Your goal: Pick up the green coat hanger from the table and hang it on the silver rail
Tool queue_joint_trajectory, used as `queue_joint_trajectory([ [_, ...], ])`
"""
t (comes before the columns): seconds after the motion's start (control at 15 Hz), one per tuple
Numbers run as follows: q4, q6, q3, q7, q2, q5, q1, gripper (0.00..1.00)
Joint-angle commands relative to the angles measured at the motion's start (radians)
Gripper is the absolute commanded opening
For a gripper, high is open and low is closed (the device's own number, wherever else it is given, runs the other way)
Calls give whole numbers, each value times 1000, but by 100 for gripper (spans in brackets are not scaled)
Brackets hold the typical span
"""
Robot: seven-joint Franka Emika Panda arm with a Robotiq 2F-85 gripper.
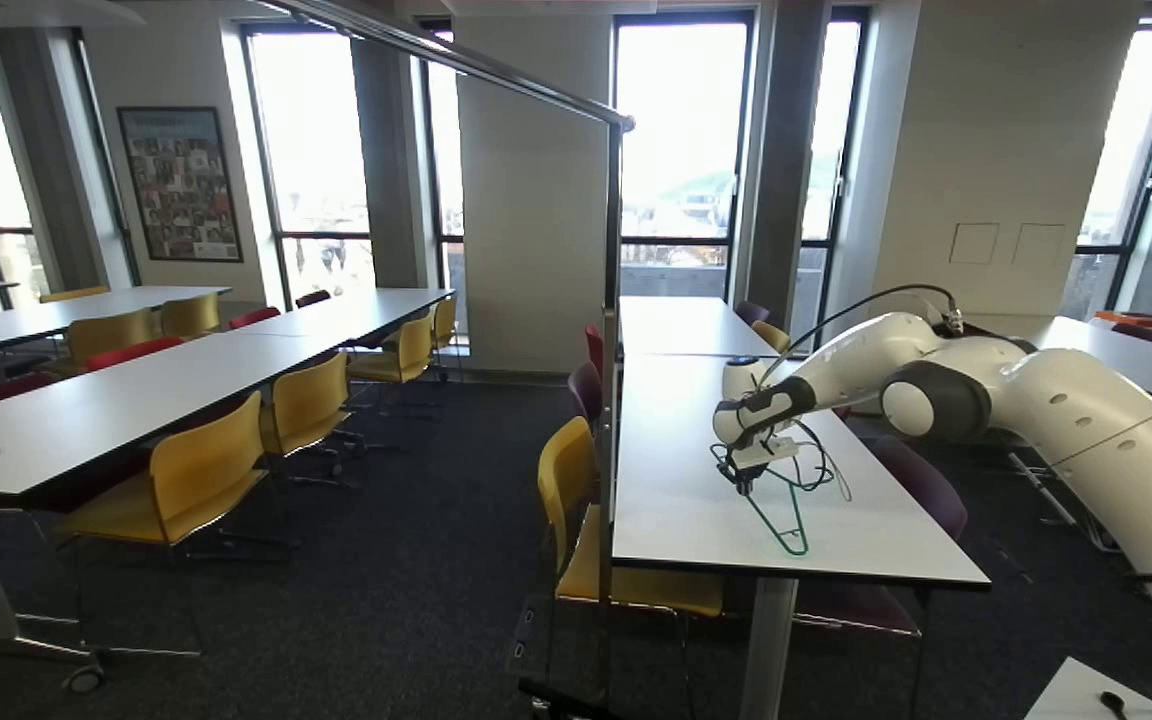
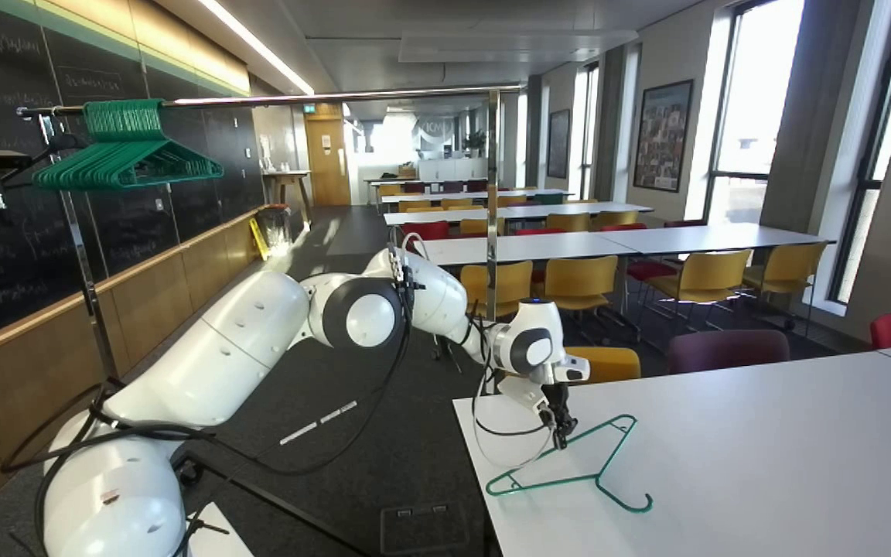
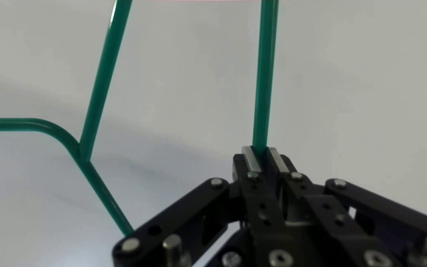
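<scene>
The green coat hanger (image 2: 599,476) is held a little above the white table (image 2: 786,464) in both exterior views; whether any part still touches the top I cannot tell. My gripper (image 3: 261,149) is shut on its long straight bar, between the two corners. In the wrist view that bar runs up and away from the fingertips, while the hook's neck meets the sloping arms to the left. The hook (image 2: 639,507) points away from the gripper (image 2: 561,444). Overhead, the silver rail (image 2: 353,97) spans the exterior view, well above the hanger; its end also shows past the table's side (image 1: 496,73).
Several green hangers (image 2: 128,147) hang bunched at an end of the rail. An upright post (image 1: 612,350) carries the rail beside the table's long edge. A yellow chair (image 1: 568,470) and a purple chair (image 1: 921,480) stand against the table. Loose cables hang round the wrist.
</scene>
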Motion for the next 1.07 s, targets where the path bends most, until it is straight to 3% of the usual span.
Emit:
queue_joint_trajectory([
  [0.0, -198, 86, -22, -20, -129, -83, 66, 2],
  [0.6, -571, 306, -51, -11, -371, -274, 186, 2],
  [1.0, -750, 414, -159, 141, -486, -465, 292, 2],
])
